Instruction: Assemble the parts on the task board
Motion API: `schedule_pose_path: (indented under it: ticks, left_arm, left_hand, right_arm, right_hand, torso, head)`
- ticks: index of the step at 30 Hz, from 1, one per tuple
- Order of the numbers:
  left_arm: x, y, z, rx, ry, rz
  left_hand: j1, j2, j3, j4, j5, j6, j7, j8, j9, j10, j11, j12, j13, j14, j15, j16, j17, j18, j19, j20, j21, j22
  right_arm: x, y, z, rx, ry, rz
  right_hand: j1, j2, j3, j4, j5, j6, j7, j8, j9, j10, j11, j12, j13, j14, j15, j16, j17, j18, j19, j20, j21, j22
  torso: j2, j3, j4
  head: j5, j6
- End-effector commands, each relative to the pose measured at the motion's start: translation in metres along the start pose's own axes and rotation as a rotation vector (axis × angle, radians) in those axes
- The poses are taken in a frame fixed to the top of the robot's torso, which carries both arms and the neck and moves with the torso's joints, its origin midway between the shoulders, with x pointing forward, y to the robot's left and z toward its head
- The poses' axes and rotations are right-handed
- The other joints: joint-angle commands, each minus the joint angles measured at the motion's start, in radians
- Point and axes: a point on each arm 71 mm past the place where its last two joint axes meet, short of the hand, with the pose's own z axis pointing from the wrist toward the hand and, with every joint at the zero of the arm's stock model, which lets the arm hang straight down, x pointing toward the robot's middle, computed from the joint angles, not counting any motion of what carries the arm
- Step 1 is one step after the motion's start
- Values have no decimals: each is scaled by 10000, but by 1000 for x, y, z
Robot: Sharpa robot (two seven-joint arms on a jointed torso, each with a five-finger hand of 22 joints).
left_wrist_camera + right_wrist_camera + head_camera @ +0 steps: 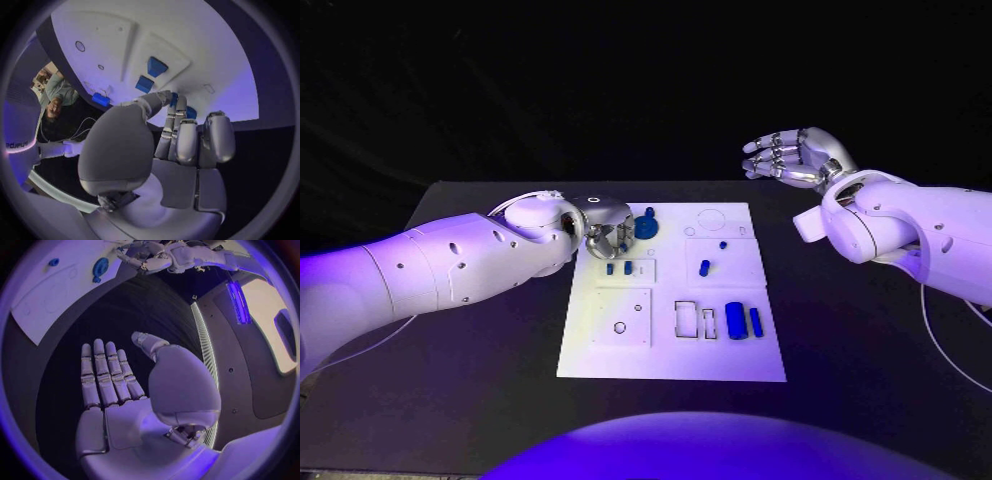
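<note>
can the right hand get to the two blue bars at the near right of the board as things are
Probably yes. The right hand is open and raised beyond the table's far edge, and nothing stands over the two blue bars; the left hand works at the board's far left.

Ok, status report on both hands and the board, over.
Left hand down at the task board's far-left corner, fingers at a blue part, hold unclear. Right hand open, raised off-board. Nothing obstructing.
</note>
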Motion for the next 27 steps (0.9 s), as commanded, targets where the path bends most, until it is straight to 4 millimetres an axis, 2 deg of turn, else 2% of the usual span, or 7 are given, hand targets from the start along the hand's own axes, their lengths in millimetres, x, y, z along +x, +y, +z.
schedule_pose_path:
  ticks: [1, 6, 10, 14, 27]
  left_arm:
    - [0, 0, 0, 23, -103, -68]
    - [1, 1, 0, -31, -40, -90]
    - [1, 2, 0, -108, 48, -100]
    - [2, 4, -1, -175, 77, -104]
    - [1, 8, -4, -265, -34, -103]
  left_hand:
    - [-135, 9, -66, -4, -18, -74, -5, -73, -17, 70, 9, -95, 27, -45, 6, -69, -16, -168, -12, 13, -16, -19]
    - [-206, -30, -74, 34, -12, -380, 59, -290, -83, -50, 67, -235, 23, -39, 50, -45, 50, -162, -35, 31, -59, -62]
    - [-410, -224, -95, 148, 2, -938, 173, -666, -241, -327, 185, -540, -63, -119, 156, -105, -114, -134, -112, 111, -181, -197]
    - [-508, -351, -121, 211, 11, -1160, 235, -827, -323, -497, 258, -738, -122, -160, 209, -125, -189, -124, -141, 164, -232, -247]
    - [-533, -405, -138, 229, 20, -1196, 253, -863, -346, -565, 288, -818, -141, -183, 233, -139, -239, -111, -170, 189, -282, -304]
  right_arm:
    - [2, 1, 0, -143, 170, -26]
    - [2, 0, 0, -133, 176, -24]
    - [2, 0, 0, -121, 167, -28]
    - [1, 0, 0, -112, 163, -30]
    - [1, -2, -1, -65, 181, -49]
  right_hand:
    - [-31, 78, -27, -13, 40, -70, 686, -19, -11, -84, -20, 61, -11, 22, 66, -44, -12, 112, 12, 47, -67, -10]
    - [-29, 88, -45, -8, 43, -74, 688, -15, -24, -95, -18, 82, -42, 23, 67, -55, -15, 111, 22, 48, -78, -37]
    - [-29, 88, -45, -8, 43, -74, 688, -15, -24, -95, -18, 82, -42, 23, 67, -55, -15, 111, 22, 48, -78, -37]
    - [-29, 88, -45, -8, 43, -74, 688, -15, -24, -95, -18, 82, -42, 23, 67, -55, -15, 111, 22, 48, -78, -37]
    - [-30, 86, -54, -8, 40, -79, 690, -17, -29, -102, -15, 86, -52, 20, 69, -60, -16, 111, 24, 49, -81, -45]
  torso:
    - [6, 1, -9]
    - [9, 4, -22]
    - [8, 8, -23]
    - [14, 9, -25]
    - [18, 10, -26]
  head:
    - [8, 2]
    - [19, 2]
    - [21, 2]
    - [10, 2]
    - [23, 2]
